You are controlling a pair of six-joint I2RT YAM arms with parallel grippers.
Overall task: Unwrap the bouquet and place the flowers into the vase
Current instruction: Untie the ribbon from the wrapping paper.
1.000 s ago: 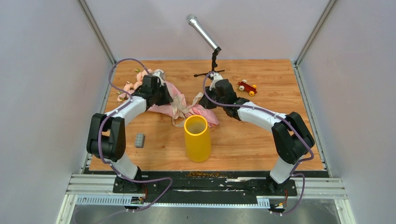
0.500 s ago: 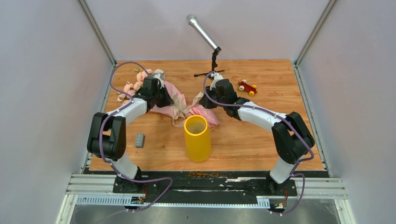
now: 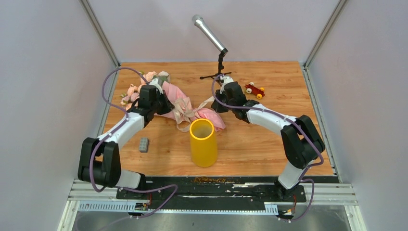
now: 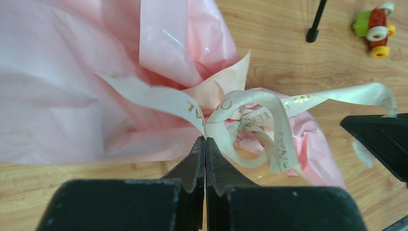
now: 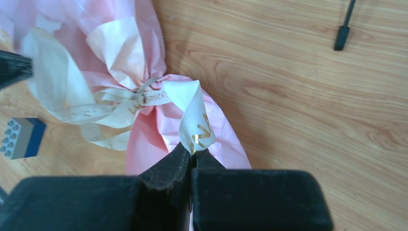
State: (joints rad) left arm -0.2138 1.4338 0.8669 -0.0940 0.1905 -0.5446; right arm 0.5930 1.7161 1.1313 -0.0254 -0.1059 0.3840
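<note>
On the desk, behind the vase: the bouquet (image 3: 192,103) lies on its side on the desk (image 3: 264,144), flower end toward the far left corner, wrapped stem end toward the middle. The vase (image 3: 203,142) stands upright just in front of it.
Left jaws: pressed together on one strand of the ribbon (image 4: 250,103), some way out from the knot.
Right jaws: pressed together on a free tail of the same ribbon, on the other side of the knot.
Ribbon: flat woven tape with gold print, soft and limp. It probably slides through a weak pinch. Hold near the ends and pull along the strand, away from the knot.
Wrapping paper (image 4: 72,96): thin, partly glossy, creased. Judged light and easy to tear, it will crumple rather than carry load. Do not lift the bundle by it.
Flowers (image 3: 131,90): pink and peach heads with green leaves, and they look light and fragile. The stems are hidden inside the wrap. Once freed, grip low on the stems, never on the heads.
Vase: rigid, smooth, tall, with a round open mouth. It is likely to tip if knocked at the rim, so lower the stems in from above.
Risk: the bundle is light, so an uneven pull may drag it instead of loosening the knot.
</note>
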